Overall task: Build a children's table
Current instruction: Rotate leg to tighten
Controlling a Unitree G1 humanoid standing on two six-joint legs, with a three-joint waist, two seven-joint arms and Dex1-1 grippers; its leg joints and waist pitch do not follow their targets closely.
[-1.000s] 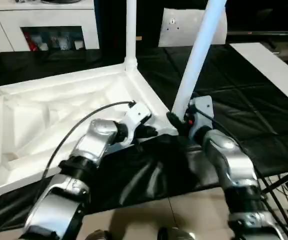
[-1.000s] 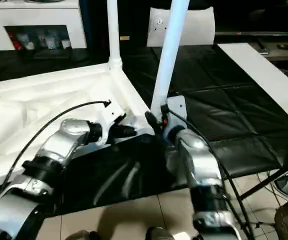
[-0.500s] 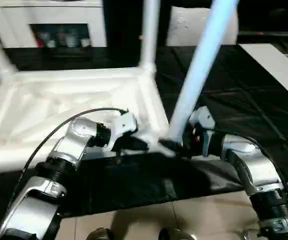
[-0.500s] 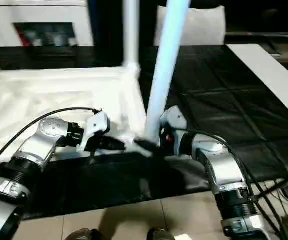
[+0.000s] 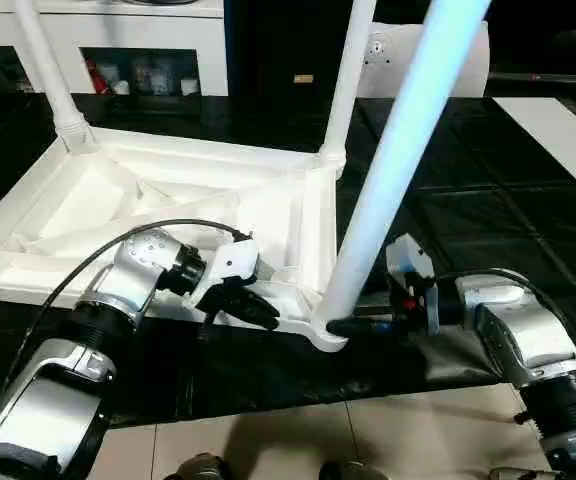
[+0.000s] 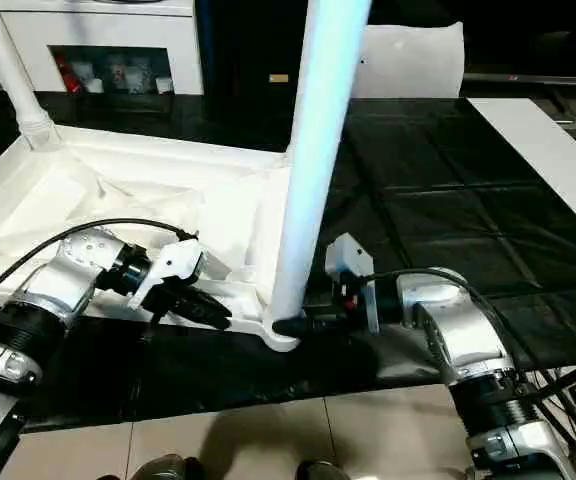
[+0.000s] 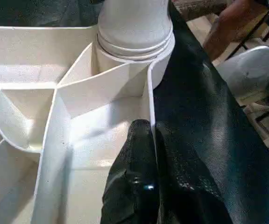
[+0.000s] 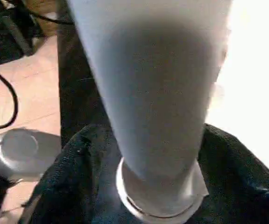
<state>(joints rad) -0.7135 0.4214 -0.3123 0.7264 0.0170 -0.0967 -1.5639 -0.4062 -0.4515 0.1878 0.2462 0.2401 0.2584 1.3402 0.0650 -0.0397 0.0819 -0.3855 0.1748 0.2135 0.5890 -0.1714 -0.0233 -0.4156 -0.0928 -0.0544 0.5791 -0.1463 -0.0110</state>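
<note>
Both arms now splayed wider than before; left gripper point(image 5: 258, 308) pressed together on tabletop point(image 5: 118, 200) rim beside near leg point(image 5: 388, 170); right gripper point(image 5: 353, 325) straddles leg base, grip uncertain; tabletop upside-down on black mat point(image 5: 468, 200).

The children's table point(image 5: 168, 200) is all white plastic and lies upside down on a black-covered surface point(image 5: 488, 200), its ribbed underside facing up. Three long tapered legs stand in its round corner sockets: one leg point(image 5: 48, 70) at the far corner, one leg point(image 5: 346, 80) at the next far corner, and a thicker-looking near leg point(image 5: 398, 150) leaning slightly in the socket point(image 5: 323, 330) at the near corner.
</note>
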